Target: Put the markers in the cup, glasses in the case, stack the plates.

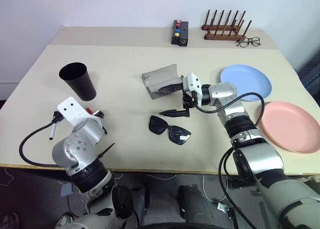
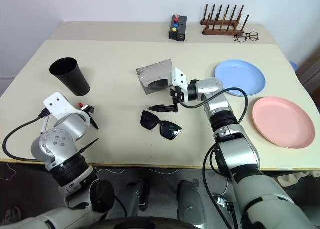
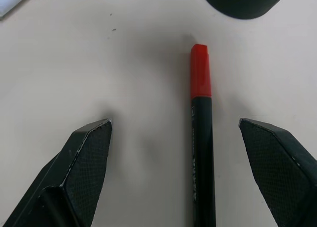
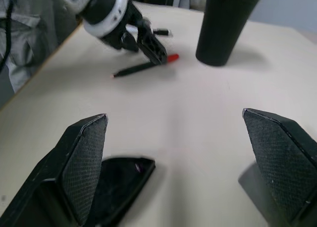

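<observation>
A dark marker with a red cap [image 3: 201, 138] lies on the table between the fingers of my open left gripper [image 3: 174, 123], untouched. The white marker [image 1: 52, 131] lies just left of that hand. The black cup [image 1: 78, 80] stands upright just beyond them. The black sunglasses [image 1: 170, 129] lie folded at the table's middle front. Behind them the grey case [image 1: 162, 80] stands open. My right gripper [image 1: 174, 100] hovers open between the case and the sunglasses, pointing left, holding nothing. The blue plate [image 1: 246, 81] and the pink plate [image 1: 290, 125] lie side by side at the right.
At the table's back stand a small black box with coloured buttons [image 1: 180, 33] and a wooden peg rack [image 1: 225, 29], with clear-lens spectacles [image 1: 248, 41] beside the rack. The pink plate reaches close to the right front edge.
</observation>
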Robot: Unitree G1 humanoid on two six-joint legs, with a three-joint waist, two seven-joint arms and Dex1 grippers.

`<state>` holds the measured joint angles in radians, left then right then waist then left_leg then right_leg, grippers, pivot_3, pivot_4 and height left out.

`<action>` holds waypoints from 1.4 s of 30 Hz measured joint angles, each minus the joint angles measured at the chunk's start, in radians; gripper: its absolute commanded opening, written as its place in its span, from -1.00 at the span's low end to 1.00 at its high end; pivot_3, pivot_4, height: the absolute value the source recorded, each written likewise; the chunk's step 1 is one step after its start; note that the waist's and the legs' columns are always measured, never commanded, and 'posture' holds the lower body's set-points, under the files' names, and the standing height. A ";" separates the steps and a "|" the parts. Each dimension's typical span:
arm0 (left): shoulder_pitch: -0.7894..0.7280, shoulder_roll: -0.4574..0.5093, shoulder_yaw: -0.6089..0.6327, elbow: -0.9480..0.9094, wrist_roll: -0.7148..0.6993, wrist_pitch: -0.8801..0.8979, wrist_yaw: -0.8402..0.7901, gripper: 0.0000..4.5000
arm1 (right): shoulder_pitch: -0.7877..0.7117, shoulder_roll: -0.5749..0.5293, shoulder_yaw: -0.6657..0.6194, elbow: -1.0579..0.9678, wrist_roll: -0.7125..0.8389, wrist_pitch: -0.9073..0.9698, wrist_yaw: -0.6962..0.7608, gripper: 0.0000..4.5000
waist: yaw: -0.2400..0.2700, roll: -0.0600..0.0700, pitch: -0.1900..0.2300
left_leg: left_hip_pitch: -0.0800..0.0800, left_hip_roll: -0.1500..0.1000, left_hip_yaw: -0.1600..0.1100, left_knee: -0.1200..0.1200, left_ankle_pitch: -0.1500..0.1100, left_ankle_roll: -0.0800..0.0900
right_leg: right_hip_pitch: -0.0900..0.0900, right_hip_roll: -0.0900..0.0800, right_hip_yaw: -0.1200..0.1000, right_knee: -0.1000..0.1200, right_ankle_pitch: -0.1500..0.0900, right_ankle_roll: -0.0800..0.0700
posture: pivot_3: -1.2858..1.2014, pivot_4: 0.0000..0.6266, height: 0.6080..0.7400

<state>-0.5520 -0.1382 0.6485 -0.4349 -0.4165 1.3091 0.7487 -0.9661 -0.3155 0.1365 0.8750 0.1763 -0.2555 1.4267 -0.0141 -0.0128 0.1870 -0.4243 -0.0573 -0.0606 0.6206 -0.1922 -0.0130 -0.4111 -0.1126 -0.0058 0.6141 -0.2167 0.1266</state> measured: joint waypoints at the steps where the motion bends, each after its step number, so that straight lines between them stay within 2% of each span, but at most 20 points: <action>1: -0.007 -0.004 0.005 -0.001 0.010 0.008 0.001 0.87 | -0.004 0.000 0.000 0.006 -0.003 -0.005 0.003 1.00 | 0.000 0.000 0.000 | 0.000 0.000 0.000 0.000 0.000 0.000 | 0.000 0.000 0.000 0.000 0.000 0.000 | 0.03 -0.52 1.00; 9: -0.099 -0.018 0.050 0.016 0.111 0.042 0.030 0.87 | -0.032 0.002 -0.002 0.035 -0.009 -0.017 0.017 1.00 | 0.003 -0.001 0.001 | 0.000 0.000 0.000 0.000 0.000 0.000 | 0.000 0.000 0.000 0.000 0.000 0.000 | 0.03 -0.52 1.00; 17: -0.212 -0.019 0.040 0.160 0.219 0.038 0.058 0.87 | -0.033 0.007 -0.002 0.034 -0.006 -0.014 0.034 1.00 | 0.001 -0.002 0.001 | 0.000 0.000 0.000 0.000 0.000 -0.001 | 0.000 0.000 0.000 0.000 0.000 0.000 | 0.03 -0.52 1.00; 27: -0.253 -0.020 0.030 0.255 0.324 0.058 0.060 0.87 | -0.032 0.009 -0.007 0.005 0.001 0.000 0.033 1.00 | 0.000 -0.002 0.001 | 0.000 0.000 0.000 0.000 0.000 -0.001 | -0.001 0.000 0.000 0.001 0.000 0.001 | 0.03 -0.52 1.00; 30: -0.265 -0.021 0.024 0.275 0.347 0.058 0.056 0.52 | -0.032 0.009 -0.008 -0.016 0.004 0.009 0.032 1.00 | 0.001 -0.002 0.001 | 0.000 0.000 0.000 0.000 0.000 -0.001 | 0.000 0.000 0.000 0.001 0.000 0.001 | 0.03 -0.52 1.00; 35: -0.267 -0.022 0.013 0.296 0.368 0.055 0.048 -0.59 | -0.025 0.009 -0.012 -0.047 0.004 0.026 0.030 1.00 | -0.004 -0.002 0.001 | 0.000 0.000 0.000 0.000 0.000 -0.002 | -0.001 0.000 0.000 0.002 0.000 0.001 | 0.03 -0.52 1.00; 36: -0.267 -0.022 0.013 0.297 0.370 0.055 0.046 -0.76 | -0.024 0.009 -0.015 -0.049 0.005 0.027 0.028 1.00 | -0.005 -0.001 0.001 | 0.000 0.000 0.000 0.000 -0.001 -0.002 | -0.001 0.000 0.000 0.002 0.000 0.001 | 0.03 -0.52 1.00; 42: -0.266 -0.022 0.026 0.285 0.387 0.060 0.036 -0.76 | -0.016 0.009 -0.024 -0.056 0.005 0.032 0.023 1.00 | -0.006 -0.001 0.001 | 0.000 0.000 0.000 0.000 -0.001 -0.002 | -0.001 0.000 0.000 0.002 0.000 0.001 | 0.03 -0.52 1.00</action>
<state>-0.8175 -0.1602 0.6748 -0.1498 -0.0297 1.3692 0.7843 -0.9821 -0.3067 0.1127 0.8190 0.1809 -0.2233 1.4493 -0.0197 -0.0143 0.1880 -0.4243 -0.0570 -0.0607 0.6204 -0.1929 -0.0152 -0.4125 -0.1123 -0.0060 0.6160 -0.2164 0.1272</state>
